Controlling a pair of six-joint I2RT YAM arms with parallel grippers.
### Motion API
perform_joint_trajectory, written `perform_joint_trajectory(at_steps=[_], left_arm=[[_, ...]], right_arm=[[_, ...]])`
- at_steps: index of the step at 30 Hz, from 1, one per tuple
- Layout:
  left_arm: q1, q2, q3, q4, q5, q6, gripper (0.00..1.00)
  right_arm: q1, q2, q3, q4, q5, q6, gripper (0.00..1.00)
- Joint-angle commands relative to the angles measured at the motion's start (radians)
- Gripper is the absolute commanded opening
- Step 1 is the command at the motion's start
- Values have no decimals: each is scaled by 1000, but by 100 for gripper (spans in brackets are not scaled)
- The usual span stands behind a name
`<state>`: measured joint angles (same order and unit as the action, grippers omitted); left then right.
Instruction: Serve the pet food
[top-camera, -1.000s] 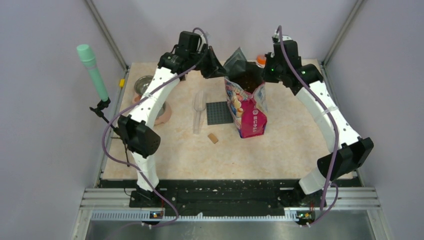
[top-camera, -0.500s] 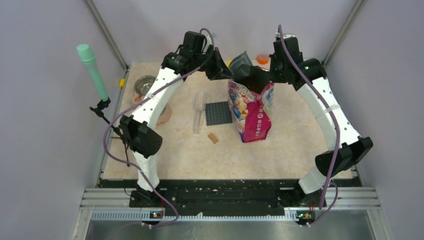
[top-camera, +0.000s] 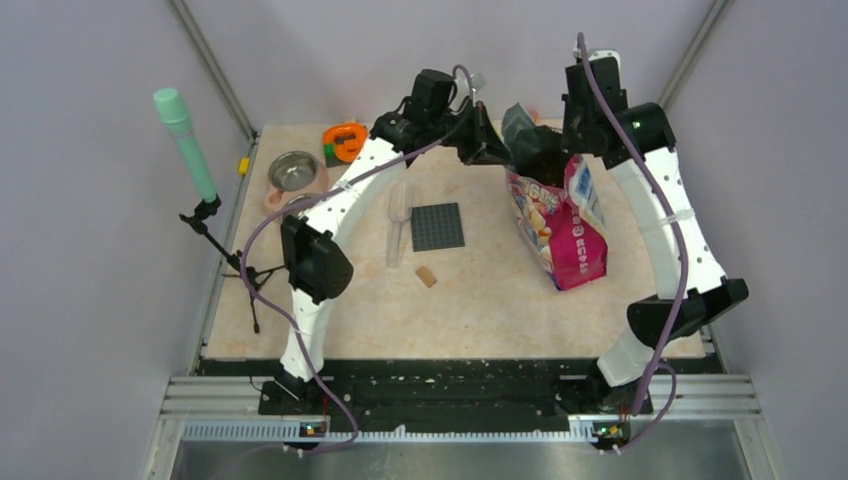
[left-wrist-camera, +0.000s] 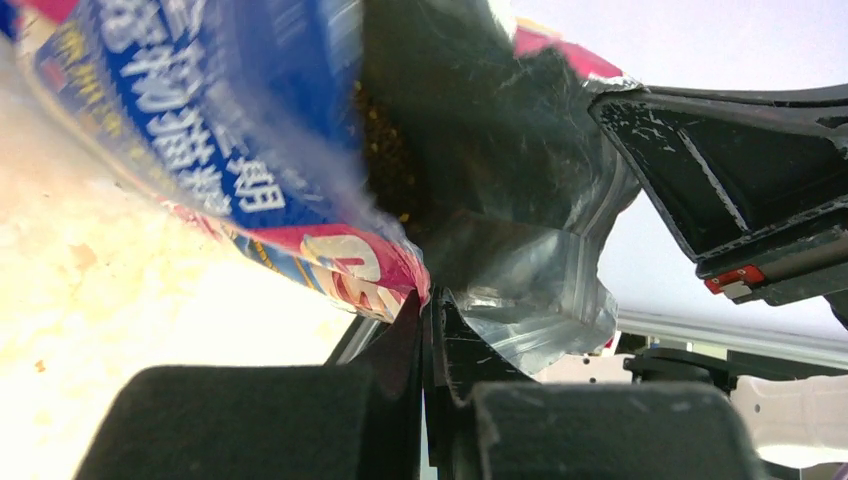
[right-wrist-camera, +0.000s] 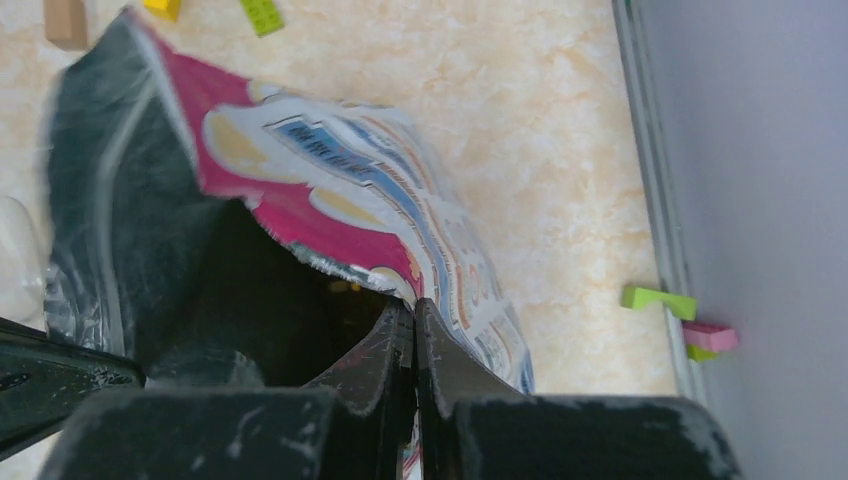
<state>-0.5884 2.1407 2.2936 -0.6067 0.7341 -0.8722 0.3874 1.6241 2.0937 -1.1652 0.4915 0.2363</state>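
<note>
Motion first: the pet food bag (top-camera: 560, 220) has swung rightward over the tabletop (top-camera: 480, 300) within the last second and now hangs below both grippers. We see the left gripper (left-wrist-camera: 425, 300) pinched on one lip of its mouth and the right gripper (right-wrist-camera: 413, 310) clamped on the opposite lip. Kibble (left-wrist-camera: 385, 150) shows inside. We judge serving not yet begun, since the metal bowl (top-camera: 292, 170) sits well off to the left gripper's left.

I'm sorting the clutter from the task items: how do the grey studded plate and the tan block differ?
The grey studded plate is dark, square and much the larger; the tan block is pale, oblong and small. The plate sits roughly square to the table edges; the block lies askew. Both lie flat on the table, ungrasped.
</note>
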Motion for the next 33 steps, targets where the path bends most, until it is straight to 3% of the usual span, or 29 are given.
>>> perform_joint_trajectory(at_steps=[1, 6, 12, 15, 20, 33], left_arm=[[63, -47, 16, 13, 34, 68, 0], [138, -131, -153, -120, 17, 232, 0], [176, -181, -251, -280, -79, 396, 0], [177, -191, -267, -286, -81, 407, 0], [176, -195, -250, -261, -69, 393, 0], [176, -191, -201, -234, -40, 363, 0]], right_arm=[[9, -147, -1, 296, -73, 68, 0], [94, -233, -273, 405, -174, 155, 0], [140, -194, -333, 339, -185, 191, 0], [140, -140, -280, 275, -155, 169, 31], [158, -31, -127, 170, -89, 112, 56], [200, 129, 50, 26, 50, -37, 69]])
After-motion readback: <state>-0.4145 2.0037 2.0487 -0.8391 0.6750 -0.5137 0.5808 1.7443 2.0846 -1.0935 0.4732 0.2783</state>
